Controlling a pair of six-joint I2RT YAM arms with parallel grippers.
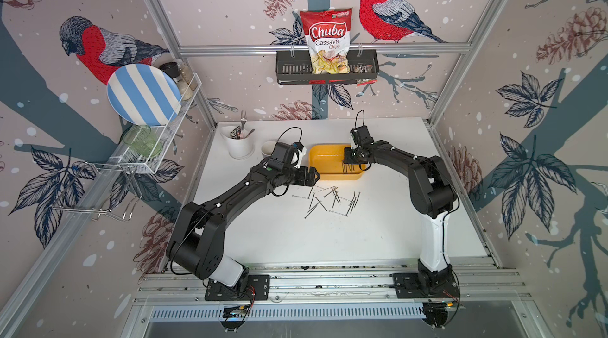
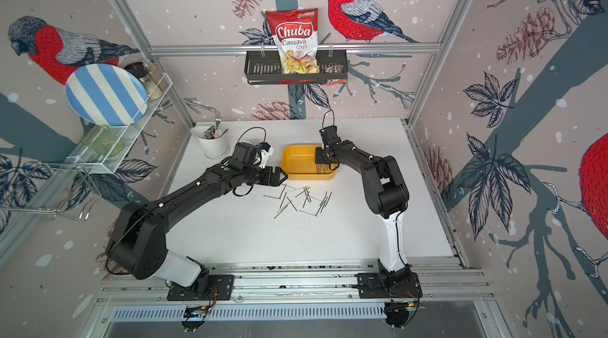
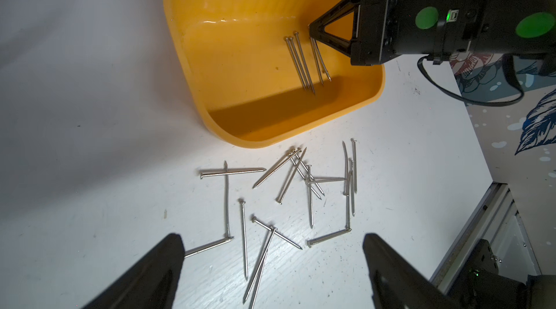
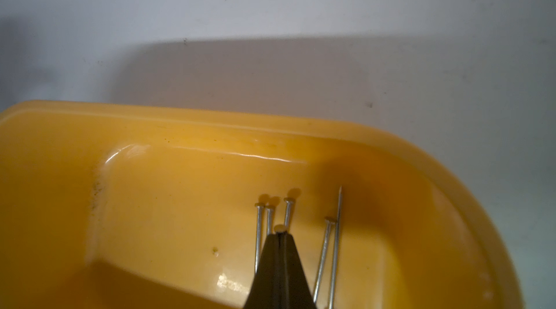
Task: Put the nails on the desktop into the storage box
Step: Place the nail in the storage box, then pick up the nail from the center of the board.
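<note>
Right gripper (image 4: pixel 279 234): fingers pressed together to a point, above the floor of the box (image 4: pixel 180 118). A nail (image 4: pixel 280 227) is pinched at the very tips. Only its head shows, and the shaft is hidden behind the fingers.

Left gripper (image 3: pixel 270 237): jaws spread wide, hanging over the loose nails (image 3: pixel 301 190) on the desktop (image 3: pixel 90 142). It holds nothing. One fingertip (image 3: pixel 174 241) overlaps the end of a nail in the left wrist view; cannot tell whether they touch.

Nails, location: five lie on the box floor, three close and parallel, with two more just beside them. The rest lie scattered and crossing on the desktop, just in front of the box's near wall and between the two arms.

View notes:
- The right wrist view alone shows the pinched head. It also shows four of the floor nails with heads towards the far wall and one reversed.
- The left wrist view shows the right gripper side-on, its tip over the pair of nails. It also shows the full spread of loose nails.
- In both top views the nails in the box are only thin dark strokes under the right gripper. The box (image 1: pixel 332 176) sits mid-desktop towards the back, with the left gripper (image 1: pixel 312 177) just beside its near-left corner.
</note>
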